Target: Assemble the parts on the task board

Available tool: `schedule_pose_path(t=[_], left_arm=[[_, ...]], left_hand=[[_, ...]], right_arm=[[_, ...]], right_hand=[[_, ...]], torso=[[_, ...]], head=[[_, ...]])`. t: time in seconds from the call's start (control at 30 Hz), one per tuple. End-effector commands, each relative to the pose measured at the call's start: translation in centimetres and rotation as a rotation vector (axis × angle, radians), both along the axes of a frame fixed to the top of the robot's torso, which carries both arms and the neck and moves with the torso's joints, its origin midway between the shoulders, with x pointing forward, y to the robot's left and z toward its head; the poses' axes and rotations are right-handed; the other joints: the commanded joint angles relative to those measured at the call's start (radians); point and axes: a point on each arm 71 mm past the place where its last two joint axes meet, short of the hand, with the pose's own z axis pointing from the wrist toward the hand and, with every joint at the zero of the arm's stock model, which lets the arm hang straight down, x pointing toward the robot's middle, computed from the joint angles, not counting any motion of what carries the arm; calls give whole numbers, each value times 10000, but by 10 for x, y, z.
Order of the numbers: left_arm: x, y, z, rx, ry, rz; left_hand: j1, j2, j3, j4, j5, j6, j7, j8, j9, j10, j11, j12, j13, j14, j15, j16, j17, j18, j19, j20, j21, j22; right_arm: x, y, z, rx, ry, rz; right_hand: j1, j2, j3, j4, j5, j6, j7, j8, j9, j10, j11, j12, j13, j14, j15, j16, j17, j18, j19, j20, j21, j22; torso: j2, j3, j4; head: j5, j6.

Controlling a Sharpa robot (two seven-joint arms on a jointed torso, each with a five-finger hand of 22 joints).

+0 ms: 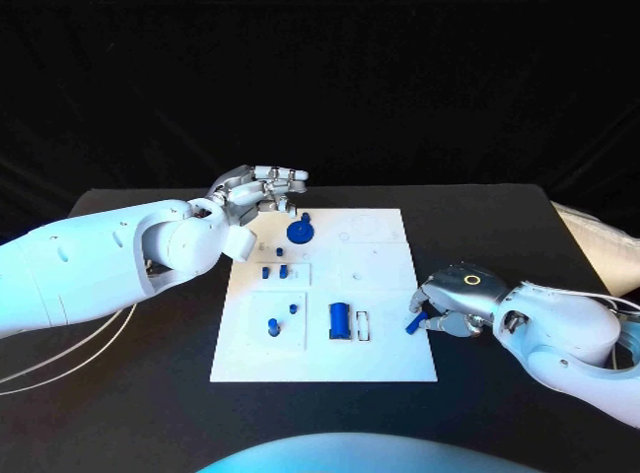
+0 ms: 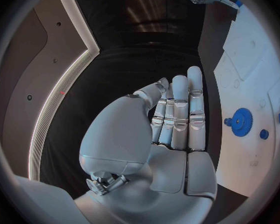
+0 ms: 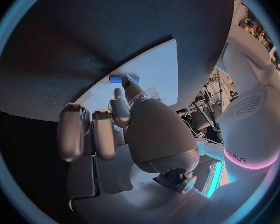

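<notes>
The white task board (image 1: 384, 355) lies in the middle of the black table. On it sit a blue gear (image 1: 301, 233) (image 2: 241, 122), several small blue pegs (image 1: 274, 271) and a blue block (image 1: 339, 320). My left hand (image 1: 263, 187) (image 2: 171, 129) hovers over the board's far left corner, fingers stretched out and holding nothing. My right hand (image 1: 455, 301) (image 3: 124, 129) is at the board's right edge. It pinches a small blue part (image 1: 416, 322) (image 3: 123, 78) between thumb and a finger, just above the board's rim.
A white padded object (image 1: 604, 246) lies on the table's right side. Pale cables (image 1: 64, 355) trail under my left arm. Bare black table surrounds the board on every side.
</notes>
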Motion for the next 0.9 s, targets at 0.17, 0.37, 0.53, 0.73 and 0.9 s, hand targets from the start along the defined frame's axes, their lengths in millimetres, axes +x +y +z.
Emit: schedule_pose_path(t=[0.17,0.37,0.53,0.73,0.9], left_arm=[[-1,-1,1,-74,-88,-173],[-1,-1,1,-79,-87,-186],[-1,-1,1,-80,-86,-189],[-1,-1,1,-88,-83,-210],[-1,-2,1,-90,-82,-215]], left_hand=[[41,11,13,-58,52,-92,0,43,-15,-49,-6,56,-12,-42,3,69,-16,118,-43,5,26,14],[41,11,13,-58,52,-92,0,43,-15,-49,-6,56,-12,-42,3,69,-16,118,-43,5,26,14],[41,11,13,-58,52,-92,0,43,-15,-49,-6,56,-12,-42,3,69,-16,118,-43,5,26,14],[14,15,50,-87,52,-99,5,66,-23,-54,1,70,-29,-60,10,74,-33,111,-68,5,49,46],[14,15,50,-87,52,-99,5,66,-23,-54,1,70,-29,-60,10,74,-33,111,-68,5,49,46]], right_arm=[[-1,4,-6,-294,155,165],[0,6,-10,-524,319,179],[0,6,-13,-914,333,146],[1,7,-17,-1219,411,32],[2,9,-18,-1306,378,-249]], right_hand=[[-79,-30,126,-15,-29,145,8,-77,-23,209,-185,511,681,682,-68,71,889,-101,5,-25,73,17],[-135,-50,163,-12,-47,220,24,-107,-33,210,-171,516,685,682,-59,66,885,-101,4,-19,72,17],[-268,-105,214,12,-82,426,26,-130,-36,239,-165,568,721,687,-43,79,909,-109,22,-2,96,61],[-480,-89,270,114,-149,666,41,-128,-30,247,-169,577,728,693,-14,96,939,-108,23,15,94,57],[-1075,94,331,582,237,1126,-58,-9,23,277,-243,593,744,704,-3,136,1001,-111,54,33,119,101]], torso=[[6,-5,-6],[-4,-6,12],[-7,-8,-6],[-4,-1,-6],[0,-4,8]], head=[[38,-26],[42,-49],[59,-61],[61,-54],[45,-77]])
